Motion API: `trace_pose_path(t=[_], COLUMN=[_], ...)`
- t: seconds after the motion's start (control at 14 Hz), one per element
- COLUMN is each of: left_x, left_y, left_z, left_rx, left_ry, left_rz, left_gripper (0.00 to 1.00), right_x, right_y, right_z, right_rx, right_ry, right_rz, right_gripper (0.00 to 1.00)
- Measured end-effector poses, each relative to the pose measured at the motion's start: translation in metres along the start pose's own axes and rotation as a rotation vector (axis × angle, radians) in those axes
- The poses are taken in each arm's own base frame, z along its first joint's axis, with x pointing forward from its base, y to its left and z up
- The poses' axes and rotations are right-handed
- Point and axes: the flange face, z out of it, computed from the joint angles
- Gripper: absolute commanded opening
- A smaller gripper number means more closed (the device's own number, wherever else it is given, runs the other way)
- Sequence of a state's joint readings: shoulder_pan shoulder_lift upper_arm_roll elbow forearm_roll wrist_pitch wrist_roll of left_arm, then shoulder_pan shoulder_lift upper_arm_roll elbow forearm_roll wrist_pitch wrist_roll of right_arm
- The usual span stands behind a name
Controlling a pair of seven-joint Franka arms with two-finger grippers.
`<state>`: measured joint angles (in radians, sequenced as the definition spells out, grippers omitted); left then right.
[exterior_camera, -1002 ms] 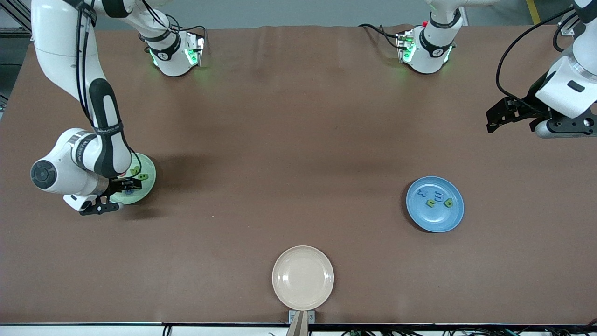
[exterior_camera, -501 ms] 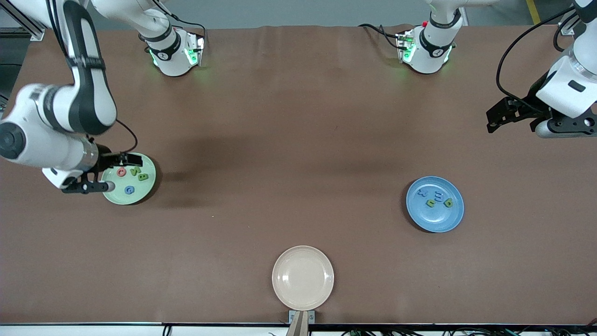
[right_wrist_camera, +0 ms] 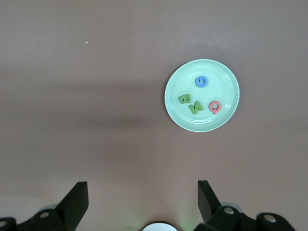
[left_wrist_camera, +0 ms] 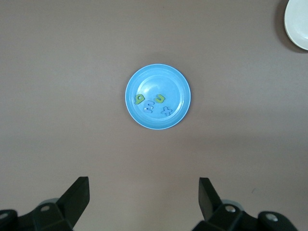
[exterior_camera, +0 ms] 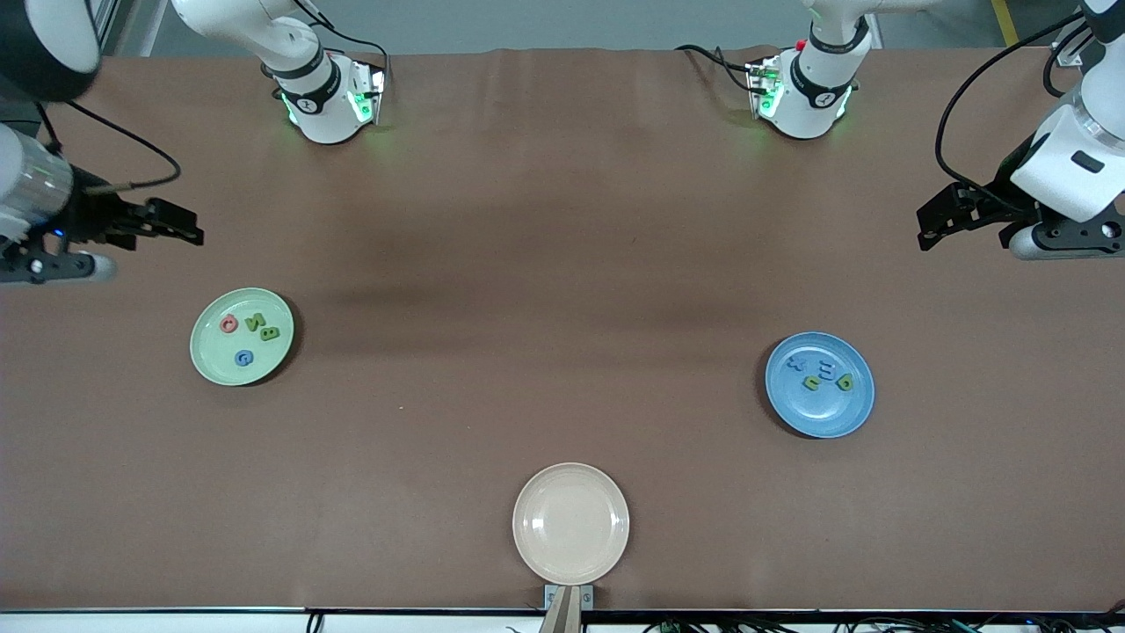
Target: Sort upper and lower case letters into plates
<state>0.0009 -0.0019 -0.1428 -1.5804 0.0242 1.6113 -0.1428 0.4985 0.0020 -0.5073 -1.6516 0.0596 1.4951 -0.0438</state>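
Left gripper (exterior_camera: pixel 933 221) and right gripper (exterior_camera: pixel 167 224) fingers wide apart, empty, over bare bench (exterior_camera: pixel 527 264). Letters plated; risk: returning arm nudging green plate (exterior_camera: pixel 204 365) or blue plate (exterior_camera: pixel 857 404).

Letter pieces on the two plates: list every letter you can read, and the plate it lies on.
"G", blue piece, on the green plate.
"B" and "N", green pieces, same plate.
Red piece: unclear.
"x", on the blue plate.
Others there: too small.
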Motion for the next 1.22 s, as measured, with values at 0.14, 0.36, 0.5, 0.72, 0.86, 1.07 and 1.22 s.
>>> trace_pose_path(t=[0.14, 0.36, 0.5, 0.72, 0.86, 1.07, 1.22], left_x=[0.000, 0.000, 0.000, 0.000, 0.000, 0.000, 0.000], left_y=[0.000, 0.000, 0.000, 0.001, 0.002, 0.002, 0.002], left_z=[0.000, 0.000, 0.000, 0.000, 0.000, 0.001, 0.002], left_rx=[0.000, 0.000, 0.000, 0.000, 0.000, 0.000, 0.000], left_ry=[0.000, 0.000, 0.000, 0.000, -0.001, -0.002, -0.003], left_rz=[0.000, 0.000, 0.000, 0.002, 0.003, 0.003, 0.003], left_gripper=[1.00, 1.00, 1.00, 1.00, 1.00, 1.00, 1.00], right_x=[-0.002, -0.003, -0.003, -0.003, -0.003, -0.003, -0.002], right_y=[0.002, 0.016, 0.016, 0.016, 0.014, 0.013, 0.013], right_z=[-0.011, -0.015, -0.017, -0.021, -0.022, -0.025, -0.027], right_rx=[-0.001, 0.003, 0.003, 0.002, 0.002, 0.001, 0.000], right_ry=[0.013, 0.020, 0.025, 0.038, 0.041, 0.056, 0.072], right_rz=[0.006, 0.031, 0.032, 0.030, 0.027, 0.025, 0.027], right_gripper=[1.00, 1.00, 1.00, 1.00, 1.00, 1.00, 1.00])
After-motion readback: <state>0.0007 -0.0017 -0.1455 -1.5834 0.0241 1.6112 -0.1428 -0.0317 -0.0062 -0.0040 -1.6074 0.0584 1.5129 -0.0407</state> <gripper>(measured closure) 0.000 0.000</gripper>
